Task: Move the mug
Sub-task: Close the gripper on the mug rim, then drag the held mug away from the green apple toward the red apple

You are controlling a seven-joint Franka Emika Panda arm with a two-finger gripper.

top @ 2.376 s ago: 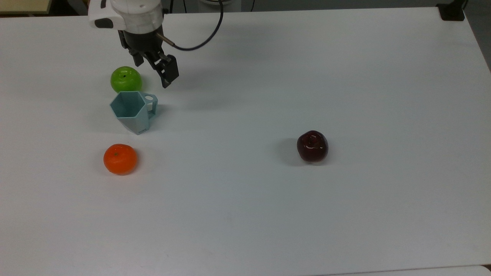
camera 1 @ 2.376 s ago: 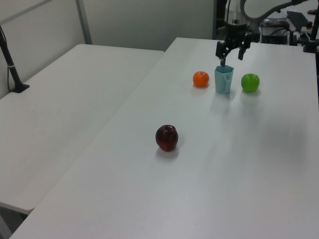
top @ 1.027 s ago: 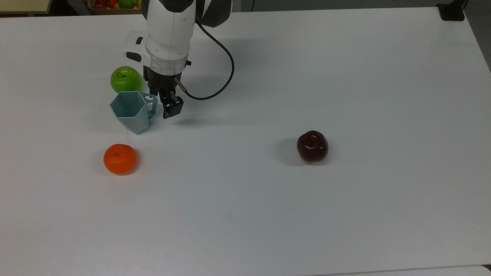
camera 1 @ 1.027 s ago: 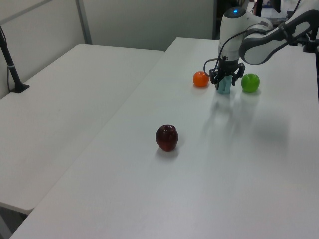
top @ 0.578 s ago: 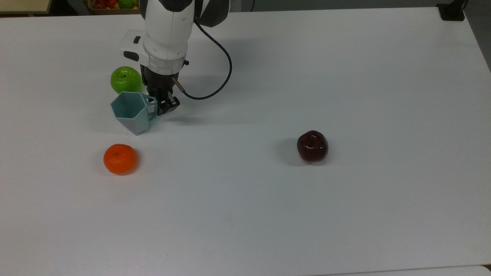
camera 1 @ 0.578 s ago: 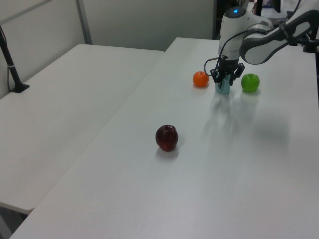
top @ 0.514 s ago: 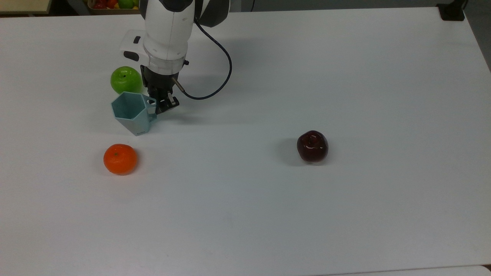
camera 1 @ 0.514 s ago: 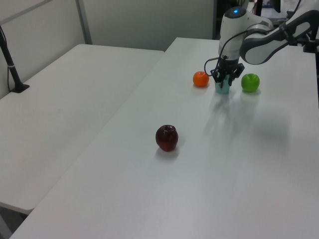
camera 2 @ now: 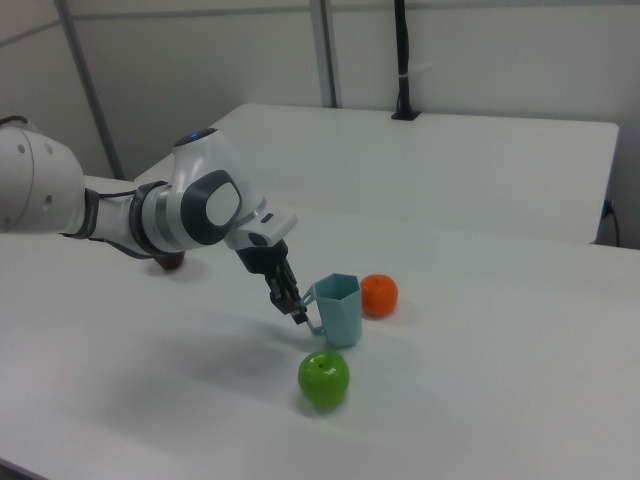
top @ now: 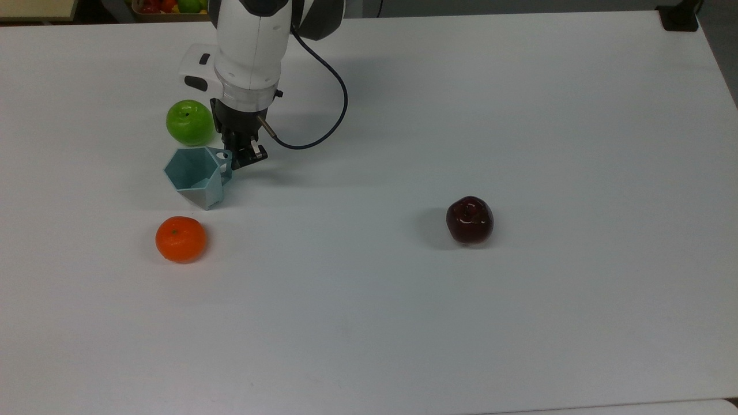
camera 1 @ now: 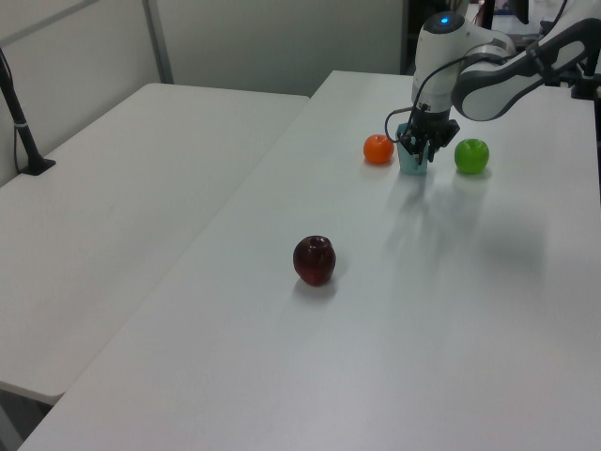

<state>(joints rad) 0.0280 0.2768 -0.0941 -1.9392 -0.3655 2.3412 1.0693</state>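
Fruit flanks the mug (top: 196,174) in the top view, taken left to right: an orange (top: 180,238) at about 7 o'clock from it, a green apple (top: 189,121) at 12 o'clock, then the gripper (top: 233,159) at 3 o'clock, and a dark red apple (top: 470,219) well apart across the white bench (top: 519,115). The mug sits near the top view's left edge of the bench, between the 2 nearer fruits, its hexagonal mouth facing up and its body leaning slightly.

Its small flat handle (top: 223,158) juts toward 3 o'clock, straight at the gripper, and that is the relation the coming move turns on: the gripper meets the mug at the handle, not at the rim or body. The right view shows the gripper (camera 2: 297,308) clenched on the handle, the arm (camera 2: 190,215) reaching in from the right view's left at a slant. The left view has the gripper (camera 1: 420,150) low against the mug (camera 1: 411,160), with the orange (camera 1: 378,148) and green apple (camera 1: 471,155) on either side.

My judgement is that the grasp is made and carrying is next. Because the hold is off to 1 side, the mug may swing about the handle, and both nearby fruits leave little room for sideways travel.
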